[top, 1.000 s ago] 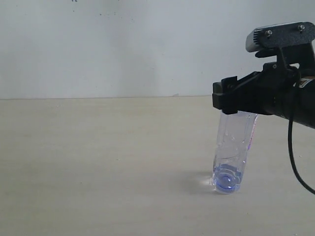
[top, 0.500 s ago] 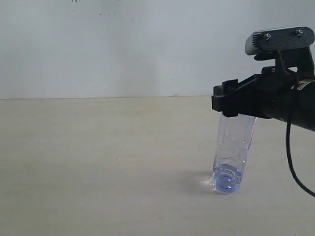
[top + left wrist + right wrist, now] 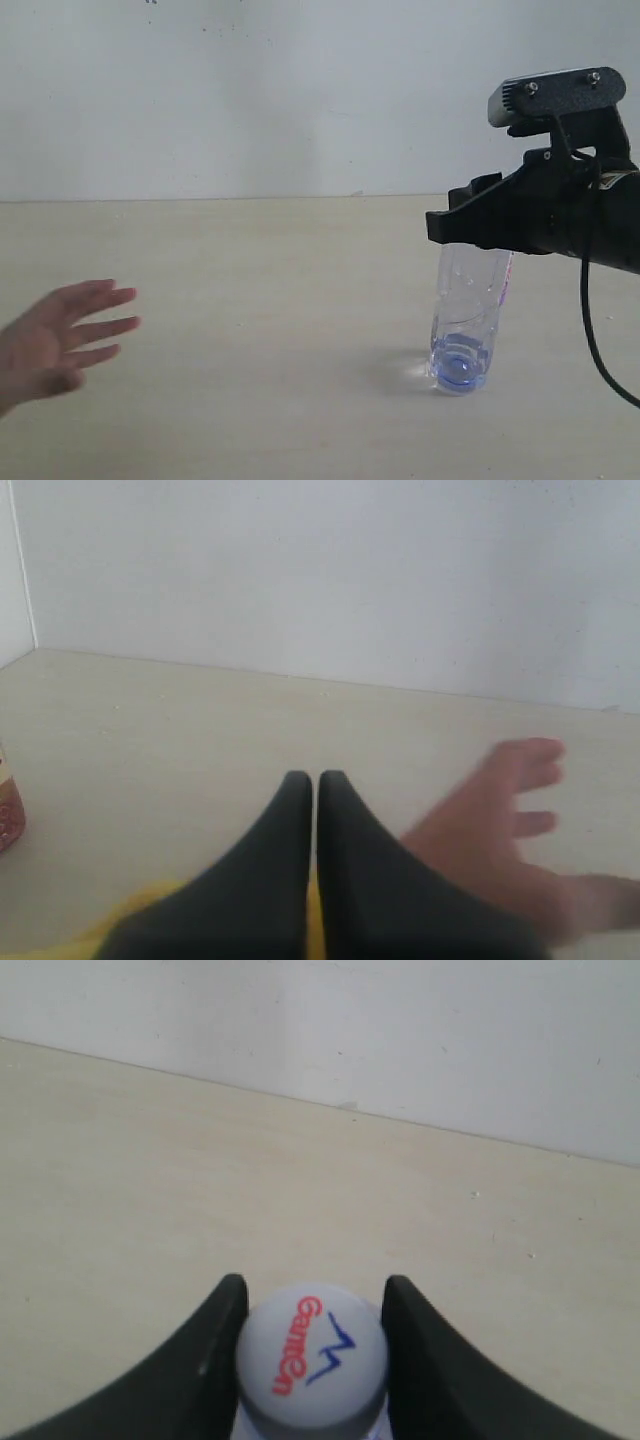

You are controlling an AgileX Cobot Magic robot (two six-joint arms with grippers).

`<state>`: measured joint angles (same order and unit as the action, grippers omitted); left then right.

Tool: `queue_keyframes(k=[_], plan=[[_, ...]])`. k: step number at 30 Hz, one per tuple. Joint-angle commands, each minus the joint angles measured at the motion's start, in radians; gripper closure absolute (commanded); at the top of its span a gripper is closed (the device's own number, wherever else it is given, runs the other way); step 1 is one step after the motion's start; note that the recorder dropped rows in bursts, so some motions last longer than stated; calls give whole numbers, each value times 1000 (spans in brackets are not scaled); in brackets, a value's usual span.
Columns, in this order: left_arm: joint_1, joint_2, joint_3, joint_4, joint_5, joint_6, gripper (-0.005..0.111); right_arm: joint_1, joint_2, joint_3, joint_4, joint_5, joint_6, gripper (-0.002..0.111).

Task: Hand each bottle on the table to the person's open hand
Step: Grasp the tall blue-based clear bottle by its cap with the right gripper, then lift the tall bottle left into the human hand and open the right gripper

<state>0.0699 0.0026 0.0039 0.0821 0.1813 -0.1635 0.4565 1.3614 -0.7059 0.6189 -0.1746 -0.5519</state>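
Note:
The tall clear bluish bottle (image 3: 466, 315) stands a little tilted on the table (image 3: 250, 300), its base touching the surface. My right gripper (image 3: 447, 226) is shut on its top. In the right wrist view the white cap (image 3: 312, 1355), printed in red and blue, sits squeezed between the two black fingers of the right gripper (image 3: 314, 1288). The person's open hand (image 3: 58, 338) hovers at the far left. My left gripper (image 3: 315, 780) is shut and empty, with the hand (image 3: 500, 825) just beside it. A sliver of the cream tea bottle (image 3: 6, 815) shows at the frame edge. The crinkled bottle is out of view.
A plain white wall (image 3: 250, 90) backs the table. The right arm's black body and cable (image 3: 590, 300) hang over the table's right side. Bare table lies between the hand and the bottle.
The person's hand has come into view at the left. My right gripper has shifted slightly left and the bottle has swung closer to upright.

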Motion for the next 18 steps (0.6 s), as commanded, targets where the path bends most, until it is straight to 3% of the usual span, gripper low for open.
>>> queue_keyframes(k=[1, 5, 9, 14, 18], plan=[[3, -3, -4, 4, -2, 2, 103, -5, -28, -3, -2, -24, -52, 108], [3, -3, -4, 4, -2, 2, 103, -5, -134, -3, -6, -3, -61, 108], [3, -3, -4, 4, -2, 2, 103, 11, -244, -5, -4, 164, -60, 108], [3, -3, -4, 4, -2, 2, 103, 160, -264, -5, -4, 199, -57, 108], [3, -3, -4, 4, -2, 2, 103, 327, -259, -5, 0, 114, -44, 108]])
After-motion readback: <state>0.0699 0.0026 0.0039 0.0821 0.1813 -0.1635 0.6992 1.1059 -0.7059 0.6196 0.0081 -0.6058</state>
